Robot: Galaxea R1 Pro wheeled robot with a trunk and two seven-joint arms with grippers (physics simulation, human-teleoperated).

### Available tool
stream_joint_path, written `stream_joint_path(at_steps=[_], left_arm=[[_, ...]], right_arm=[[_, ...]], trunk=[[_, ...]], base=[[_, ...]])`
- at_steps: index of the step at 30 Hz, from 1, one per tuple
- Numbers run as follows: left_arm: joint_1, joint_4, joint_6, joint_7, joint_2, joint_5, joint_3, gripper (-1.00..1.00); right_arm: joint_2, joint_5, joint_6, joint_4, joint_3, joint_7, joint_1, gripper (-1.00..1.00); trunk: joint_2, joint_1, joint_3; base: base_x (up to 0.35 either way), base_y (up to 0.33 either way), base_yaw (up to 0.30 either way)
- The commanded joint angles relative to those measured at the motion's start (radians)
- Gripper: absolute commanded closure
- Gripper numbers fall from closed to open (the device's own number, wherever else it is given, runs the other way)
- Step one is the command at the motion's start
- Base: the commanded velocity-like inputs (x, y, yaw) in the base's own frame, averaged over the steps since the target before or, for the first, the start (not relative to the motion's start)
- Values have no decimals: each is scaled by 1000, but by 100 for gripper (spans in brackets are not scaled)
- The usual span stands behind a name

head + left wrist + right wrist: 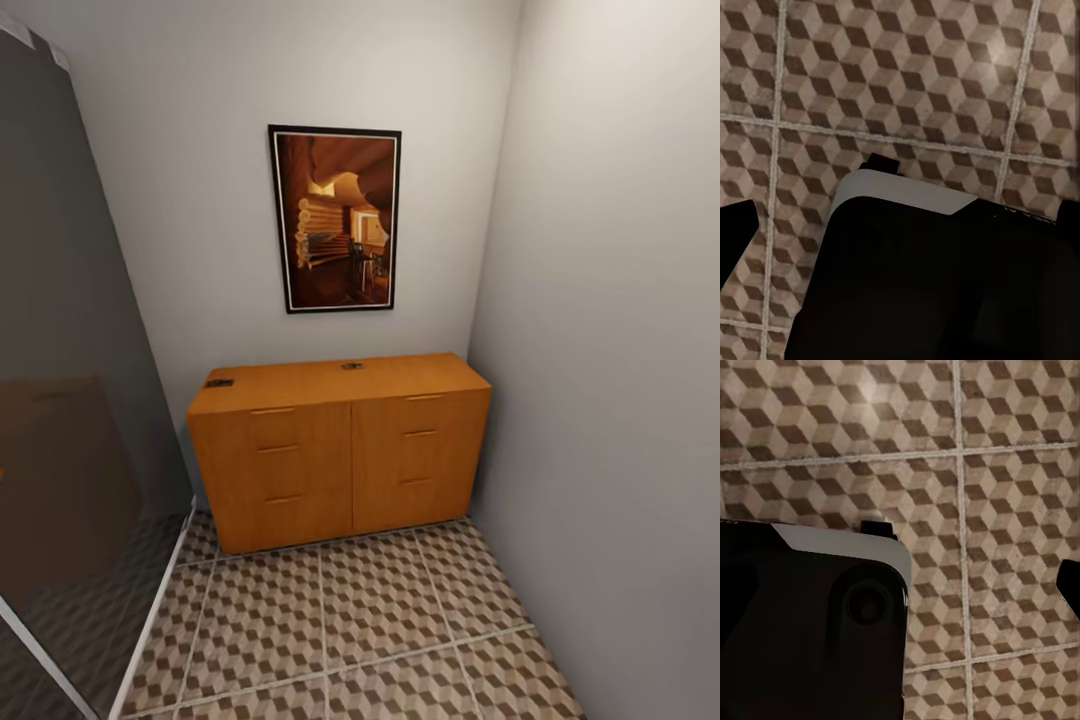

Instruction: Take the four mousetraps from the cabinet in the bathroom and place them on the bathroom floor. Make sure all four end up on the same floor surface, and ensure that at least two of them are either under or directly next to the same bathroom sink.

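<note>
The orange-brown cabinet (340, 450) stands against the far wall with its drawers closed. Two small dark mousetraps lie on its top, one (219, 382) at the left end and one (352, 366) near the middle back. The other mousetraps and the sink are out of view. Cube-pattern bathroom floor (350, 620) stretches from the cabinet toward me. In the left wrist view my left gripper (900, 225) hangs over the floor with its dark fingertips (736, 234) far apart and nothing between them. My right gripper (900, 585) hangs likewise, with one fingertip (1069, 585) at the frame's edge.
A dark glass panel (70, 400) with a white bottom rail runs along the left. A plain wall (620, 400) closes the right side. A framed picture (335, 218) hangs above the cabinet. My black and white base (930, 277) shows below both wrists.
</note>
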Motion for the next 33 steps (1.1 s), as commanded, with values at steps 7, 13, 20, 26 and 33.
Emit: stream_joint_path(at_steps=[7, 13, 20, 26, 33], left_arm=[[0, 1, -3, 4, 0, 7, -9, -100], [-1, 1, -3, 4, 0, 7, -9, -100], [-1, 1, -3, 4, 0, 7, -9, -100], [0, 1, -3, 4, 0, 7, -9, -100], [-1, 1, -3, 4, 0, 7, -9, -100]], right_arm=[[0, 0, -5, 3, 7, -5, -1, -100], [0, 0, -5, 3, 7, -5, -1, -100], [1, 0, -5, 3, 7, -5, -1, -100], [2, 0, -5, 3, 7, -5, -1, -100], [2, 0, -5, 3, 7, -5, -1, -100]], trunk=[[-1, 1, -1], [-1, 1, -1], [-1, 1, -1], [-1, 1, -1], [-1, 1, -1]], base=[[324, 0, 0], [324, 0, 0], [324, 0, 0], [321, 0, 0], [313, 0, 0]])
